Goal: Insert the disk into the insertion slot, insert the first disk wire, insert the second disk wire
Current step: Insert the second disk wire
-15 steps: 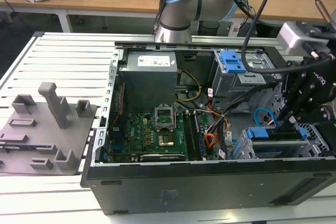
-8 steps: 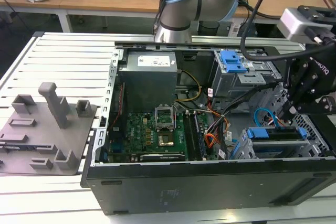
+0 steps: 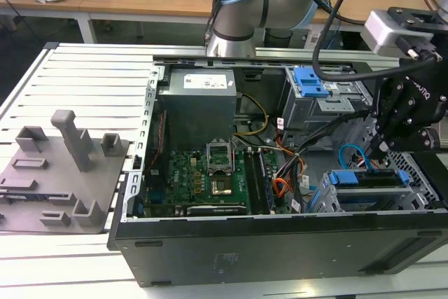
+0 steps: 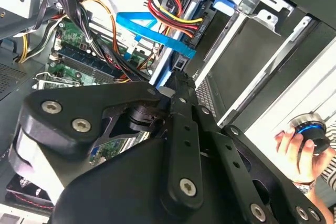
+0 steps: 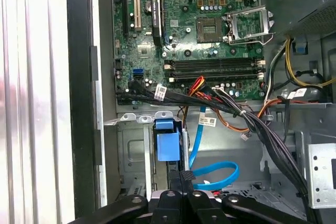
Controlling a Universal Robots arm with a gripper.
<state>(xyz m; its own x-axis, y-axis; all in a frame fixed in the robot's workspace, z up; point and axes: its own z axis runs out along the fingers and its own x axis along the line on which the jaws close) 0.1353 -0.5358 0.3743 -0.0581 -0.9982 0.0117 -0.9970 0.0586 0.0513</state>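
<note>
**Cable snag risk at the drive cage**

Black robot hand, fingers pressed together on the thin light-blue data cable, above the blue-framed silver disk seated in the grey perforated cage; a tilted plug may jam or bend

Metal, plastic and shiny bits you can see

Your gripper looks like matt black metal with shiny screws; the insertion slot is dull grey metal full of holes, the second disk wire is smooth glossy blue plastic, and the motherboard is shiny green.
</note>
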